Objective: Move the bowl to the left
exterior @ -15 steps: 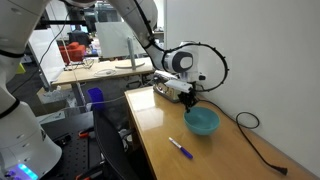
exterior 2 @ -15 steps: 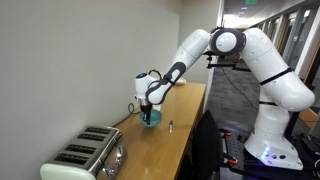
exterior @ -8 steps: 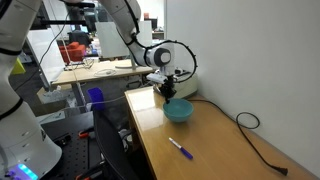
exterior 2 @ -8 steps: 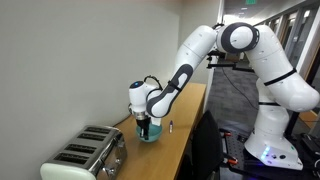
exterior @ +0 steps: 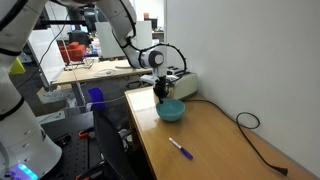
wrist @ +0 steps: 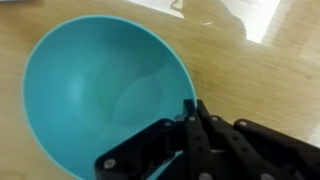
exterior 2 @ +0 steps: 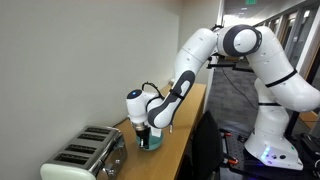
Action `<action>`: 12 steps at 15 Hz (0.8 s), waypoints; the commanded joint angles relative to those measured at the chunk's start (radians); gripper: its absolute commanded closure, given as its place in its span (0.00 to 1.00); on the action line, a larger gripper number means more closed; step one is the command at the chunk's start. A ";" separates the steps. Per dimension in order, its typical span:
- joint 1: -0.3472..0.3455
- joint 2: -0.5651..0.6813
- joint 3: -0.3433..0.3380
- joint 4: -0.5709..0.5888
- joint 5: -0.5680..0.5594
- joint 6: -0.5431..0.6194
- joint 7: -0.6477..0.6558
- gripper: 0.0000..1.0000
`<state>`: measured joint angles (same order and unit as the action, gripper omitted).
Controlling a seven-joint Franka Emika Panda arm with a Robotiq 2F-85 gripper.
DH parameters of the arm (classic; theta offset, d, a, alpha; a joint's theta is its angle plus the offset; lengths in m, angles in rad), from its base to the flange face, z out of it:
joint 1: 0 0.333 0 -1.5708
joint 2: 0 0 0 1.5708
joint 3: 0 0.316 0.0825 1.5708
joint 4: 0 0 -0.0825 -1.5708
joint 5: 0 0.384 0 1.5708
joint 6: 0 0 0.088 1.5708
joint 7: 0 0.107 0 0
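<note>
Round teal bowl point(wrist: 100, 90), smooth and shallow (plain inside).

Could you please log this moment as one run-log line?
gripper: jaws shut on bowl rim | bowl: near toaster | pen: on table, apart
</note>
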<state>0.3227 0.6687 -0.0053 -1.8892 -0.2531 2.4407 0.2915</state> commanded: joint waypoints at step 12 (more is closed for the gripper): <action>-0.086 -0.146 0.081 -0.029 0.182 -0.153 -0.041 0.11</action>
<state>0.2991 0.6177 0.0118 -1.8721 -0.1737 2.4090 0.3179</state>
